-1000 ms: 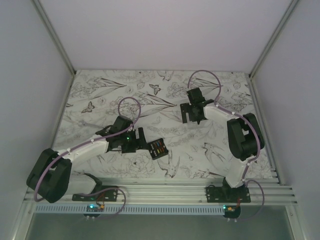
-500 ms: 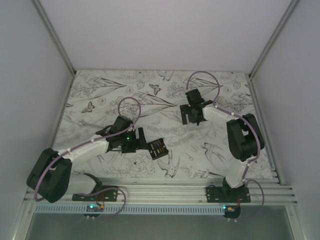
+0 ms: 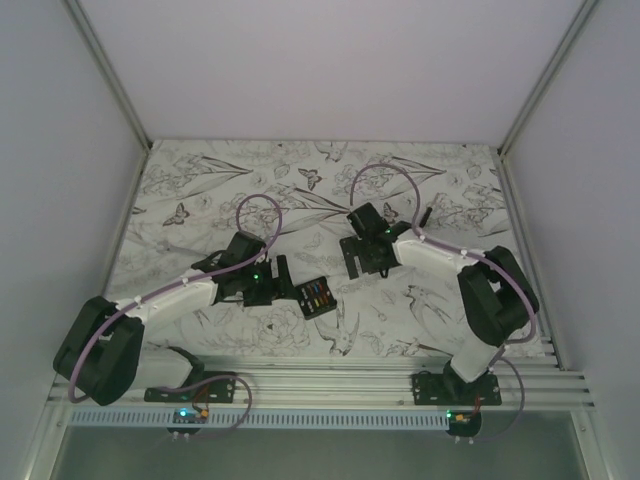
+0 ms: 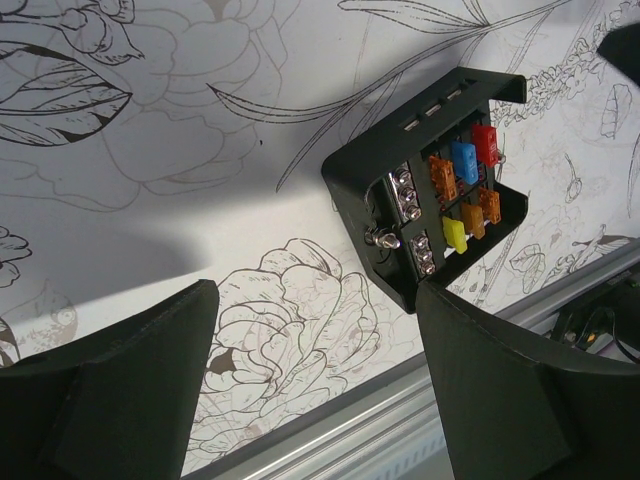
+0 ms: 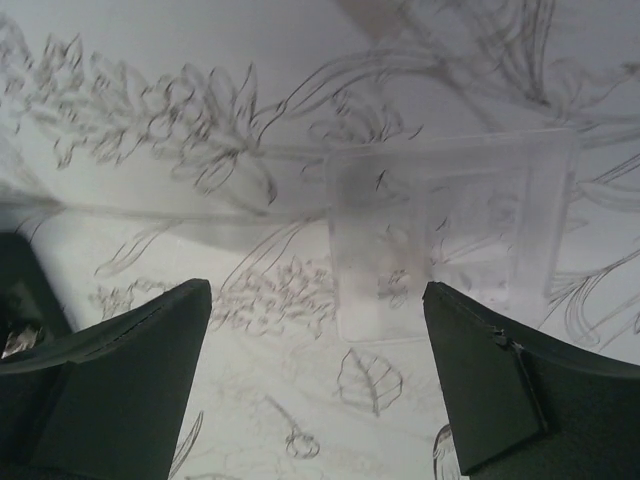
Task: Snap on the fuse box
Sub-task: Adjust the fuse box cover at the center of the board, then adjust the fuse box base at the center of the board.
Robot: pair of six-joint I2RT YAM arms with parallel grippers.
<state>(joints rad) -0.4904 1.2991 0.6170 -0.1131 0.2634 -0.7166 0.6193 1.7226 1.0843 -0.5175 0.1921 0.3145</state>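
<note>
Black right pincer (image 5: 315,300), open and empty, has swung over a clear plastic lid (image 5: 450,235); left pincer (image 4: 315,300), likewise, faces the squarish black fuse box (image 4: 425,190) holding coloured fuses (image 4: 463,160).

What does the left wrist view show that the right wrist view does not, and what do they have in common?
Only the left wrist view shows the whole fuse box, uncovered with red, blue, orange and yellow fuses visible, and a metal rail. Only the right wrist view shows a clear plastic piece lying flat. Both show the flower-printed table cover and open jaws holding nothing.
</note>
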